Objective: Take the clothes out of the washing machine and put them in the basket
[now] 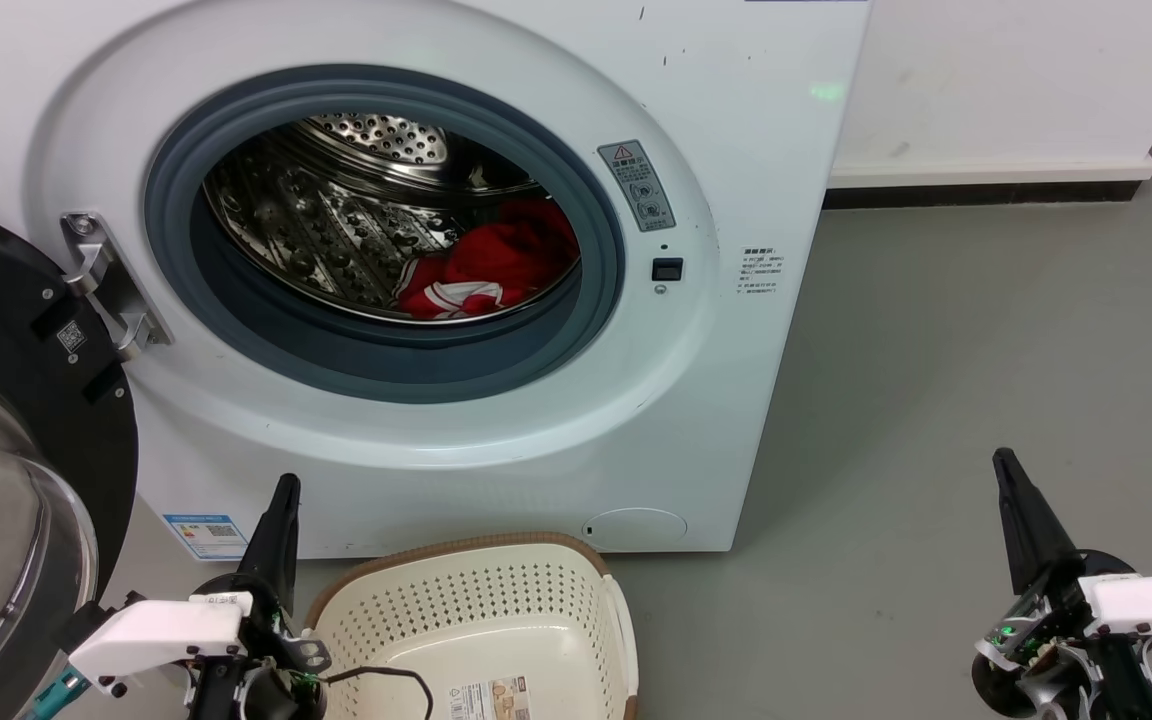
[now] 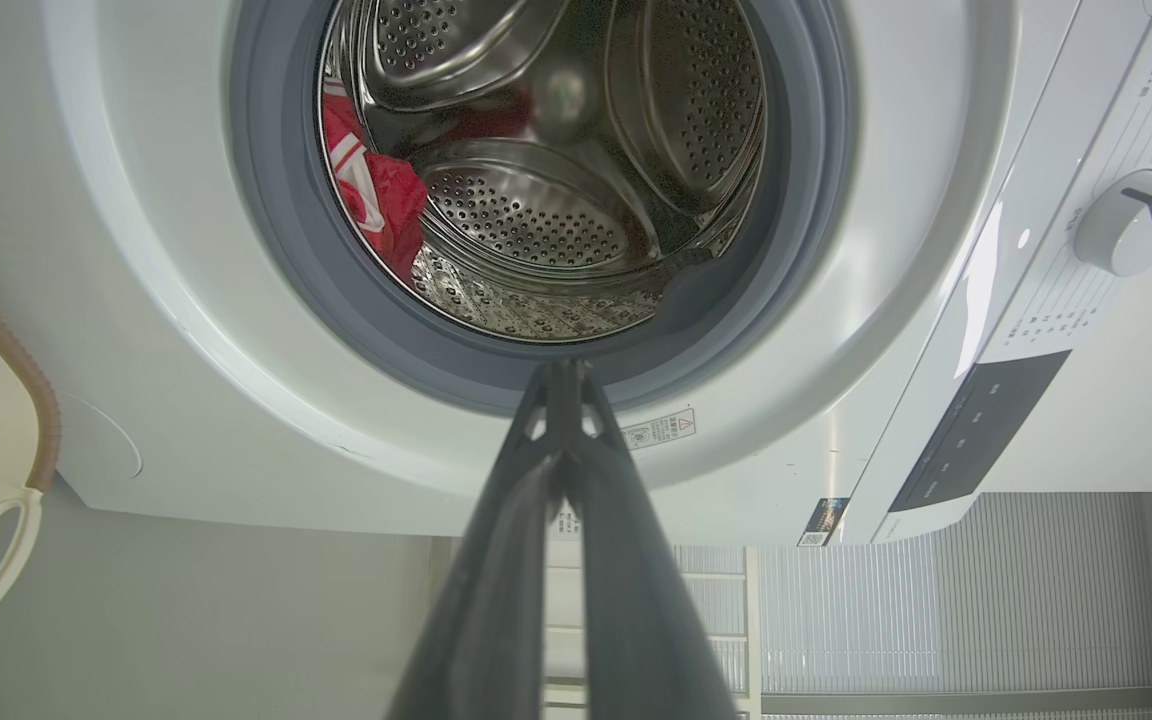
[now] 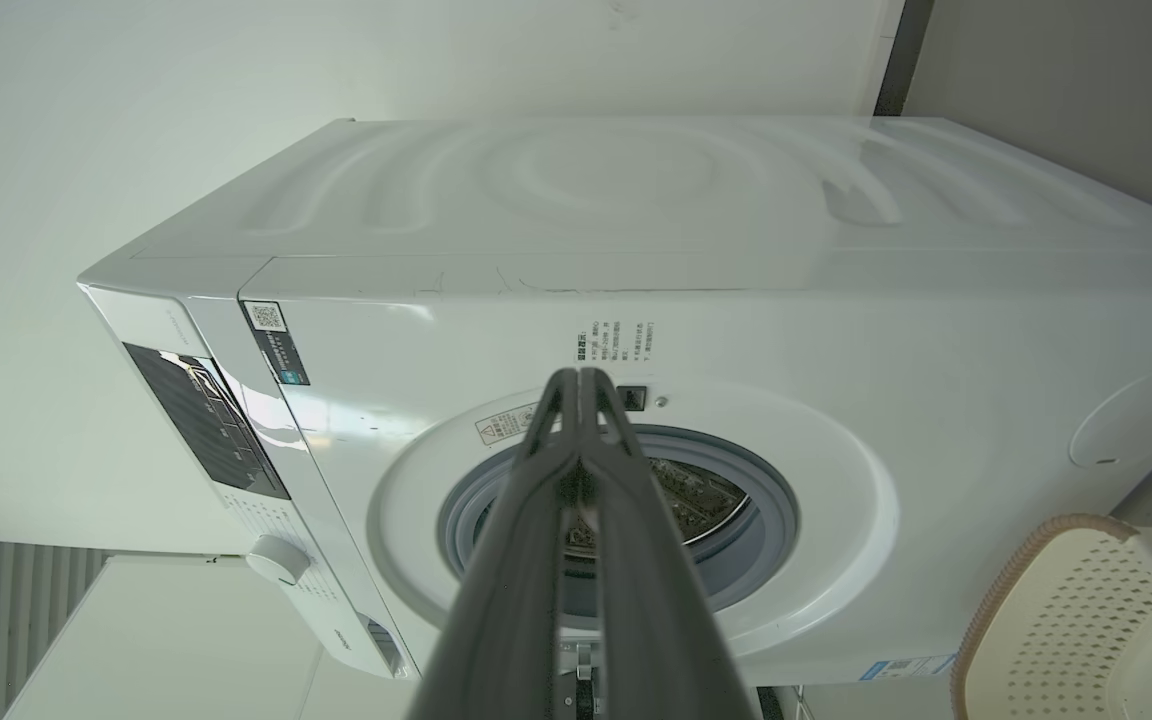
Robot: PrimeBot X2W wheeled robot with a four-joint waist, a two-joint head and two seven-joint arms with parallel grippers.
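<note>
The white washing machine (image 1: 756, 120) stands in front of me with its black-framed glass door (image 1: 6, 450) swung open to the left. The red clothes (image 1: 496, 265) with white stripes lie at the lower right of the steel drum; the left wrist view shows the clothes (image 2: 376, 190) at the drum's left. On the floor below the porthole sits the cream basket (image 1: 496, 610), with just a paper label on its floor. My left gripper (image 1: 286, 485) is shut, low beside the basket's left rim. My right gripper (image 1: 1004, 460) is shut, low at the right, over bare floor.
Grey floor (image 1: 986, 350) stretches to the right of the machine up to a white wall with a dark skirting (image 1: 986, 190). A thin black cable (image 1: 386, 675) hangs over the basket's near edge. The open door takes up the space at the left.
</note>
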